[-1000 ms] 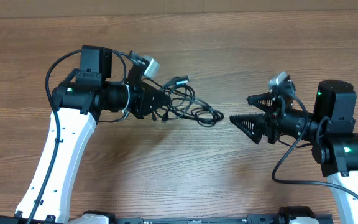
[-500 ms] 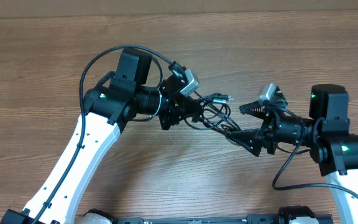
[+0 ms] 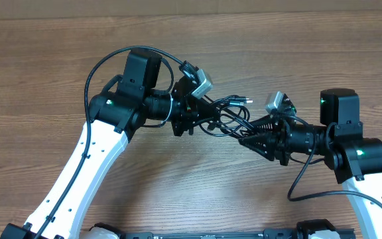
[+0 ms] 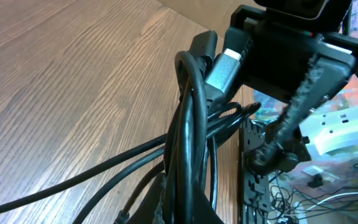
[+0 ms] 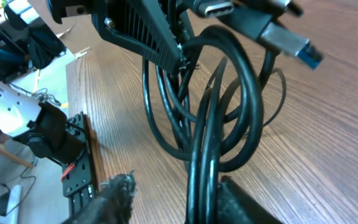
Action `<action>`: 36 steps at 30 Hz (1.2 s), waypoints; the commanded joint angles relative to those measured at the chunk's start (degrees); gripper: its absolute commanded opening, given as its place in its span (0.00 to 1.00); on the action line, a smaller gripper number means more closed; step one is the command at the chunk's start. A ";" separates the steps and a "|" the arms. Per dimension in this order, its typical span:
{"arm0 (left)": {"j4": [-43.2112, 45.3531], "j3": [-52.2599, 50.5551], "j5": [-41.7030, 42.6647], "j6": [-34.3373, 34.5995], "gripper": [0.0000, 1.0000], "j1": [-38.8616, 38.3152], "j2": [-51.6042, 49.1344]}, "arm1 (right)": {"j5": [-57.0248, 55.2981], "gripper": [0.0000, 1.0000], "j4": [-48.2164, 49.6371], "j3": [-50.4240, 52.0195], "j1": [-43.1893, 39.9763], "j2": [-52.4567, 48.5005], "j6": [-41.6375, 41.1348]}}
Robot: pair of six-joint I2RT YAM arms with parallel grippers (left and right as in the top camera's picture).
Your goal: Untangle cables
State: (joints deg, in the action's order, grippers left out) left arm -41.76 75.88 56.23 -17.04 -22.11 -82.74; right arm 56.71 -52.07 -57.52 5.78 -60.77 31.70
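— Jaws first: how do the left jaws (image 3: 192,125) stand?

— Fully closed on the cables (image 3: 225,118), gripping several thin black cords where they run together. In the left wrist view the cords rise out of the grip at the bottom centre of the frame.

— And the right jaws (image 3: 245,141)?

— Part open. In the right wrist view one loop of cord drops between the two fingers (image 5: 118,198). It lies just beside the finger at lower right, with a gap between it and the finger at lower left.

— Where does the bundle sit?

— Centre of the overhead frame, strung between the two arms in loose, overlapping loops. I cannot tell whether it touches the surface below. A plug (image 3: 242,101) sticks out at the bundle's upper right.

— And around it?

— A brown wood-grain bench (image 3: 38,60). The left arm curves in from the lower left of the overhead frame, the right arm from the lower right.
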 commanded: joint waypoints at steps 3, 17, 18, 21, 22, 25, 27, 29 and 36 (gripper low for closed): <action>0.15 0.04 1.73 0.39 0.04 -1.70 0.24 | 0.37 0.28 1.16 -1.38 0.33 -0.07 0.28; -0.39 0.04 -17.07 8.04 0.04 -1.79 0.24 | 5.66 0.04 1.33 -1.38 0.31 -0.04 -0.37; -0.39 0.04 -19.43 9.66 0.04 -1.75 0.24 | 5.92 0.04 1.29 -1.38 0.31 -0.04 -0.37; -1.38 0.04 -31.74 20.57 0.04 -0.13 0.24 | 7.43 0.04 1.27 -1.38 0.31 0.11 -0.35; -1.79 0.04 -33.64 22.53 0.04 0.33 0.24 | 8.02 0.04 1.29 -1.38 0.26 0.11 -0.35; -4.52 0.04 -38.01 28.48 0.04 3.32 0.24 | 10.80 0.04 1.86 -1.40 0.26 0.44 -0.33; -6.32 0.04 -39.08 30.62 0.04 5.27 0.24 | 11.65 0.04 2.69 -1.40 0.26 0.59 -0.37; -8.17 0.04 -40.09 32.85 0.04 7.69 0.24 | 12.13 0.04 3.34 -1.40 0.20 0.79 -0.39; -13.33 0.04 -40.11 35.52 0.04 16.63 0.24 | 12.37 0.04 13.05 -1.40 -2.03 0.76 -14.69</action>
State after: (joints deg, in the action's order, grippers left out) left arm -53.91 75.90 34.76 17.08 -14.22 -81.93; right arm 65.43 -41.47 -57.52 6.74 -61.58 26.09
